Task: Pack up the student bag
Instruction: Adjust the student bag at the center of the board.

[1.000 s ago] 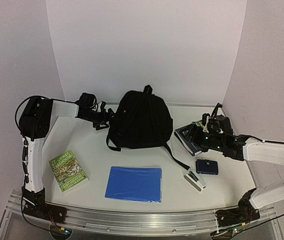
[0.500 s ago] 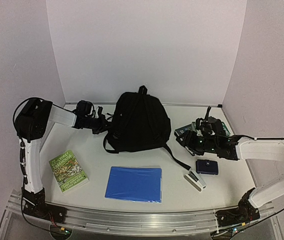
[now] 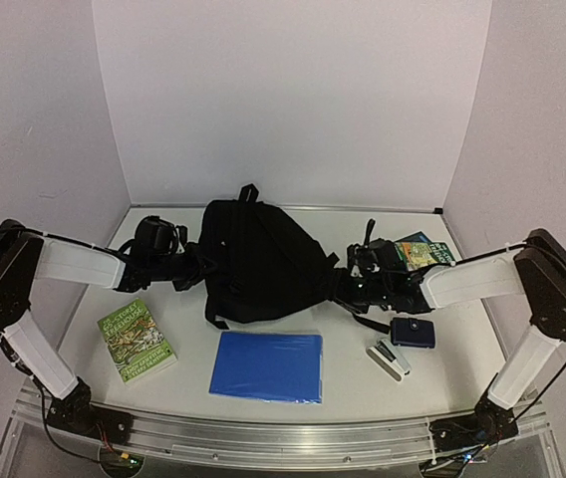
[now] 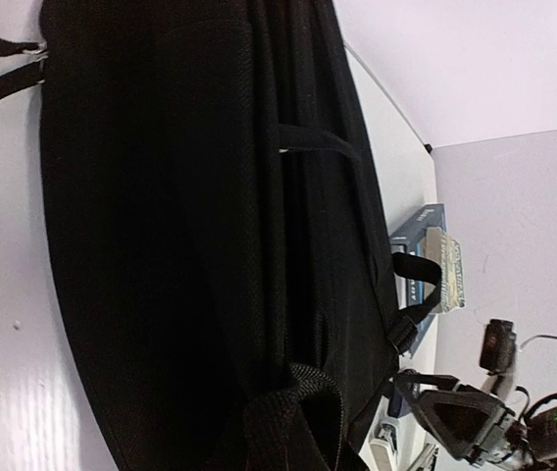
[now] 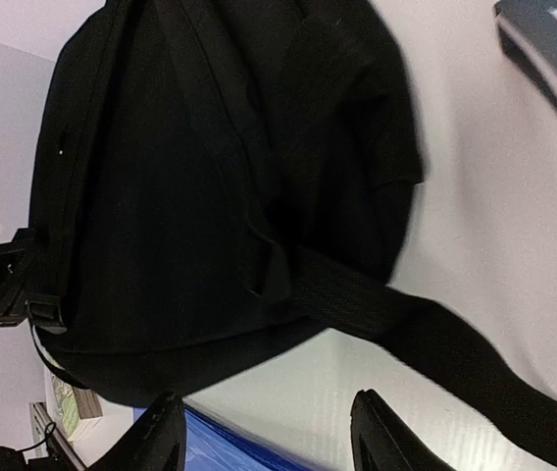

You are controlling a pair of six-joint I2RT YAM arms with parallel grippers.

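- On the surface (image 3: 447, 376), mid-way back, the bag (image 3: 263, 261) now lies stretched aslant; a second ago it sat rounder.
- Both arms have closed in: left hand (image 3: 194, 269) at its left edge, right hand (image 3: 345, 287) at its right.
- Only the right wrist view shows that hand's fingers (image 5: 166, 434) spread wide, empty, a strap (image 5: 357, 296) just ahead.
- Left hand's grip: closed on the bag.

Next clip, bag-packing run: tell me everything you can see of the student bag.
The student bag is a black soft-fabric backpack, lying on the white table, its top loop handle toward the back wall. Shoulder straps with buckles lie across its upper face; one strap trails off to the right. No opening or lining shows. The left gripper is at its left edge, closed on it; the right gripper stands open by the trailing strap. A blue folder lies just in front.
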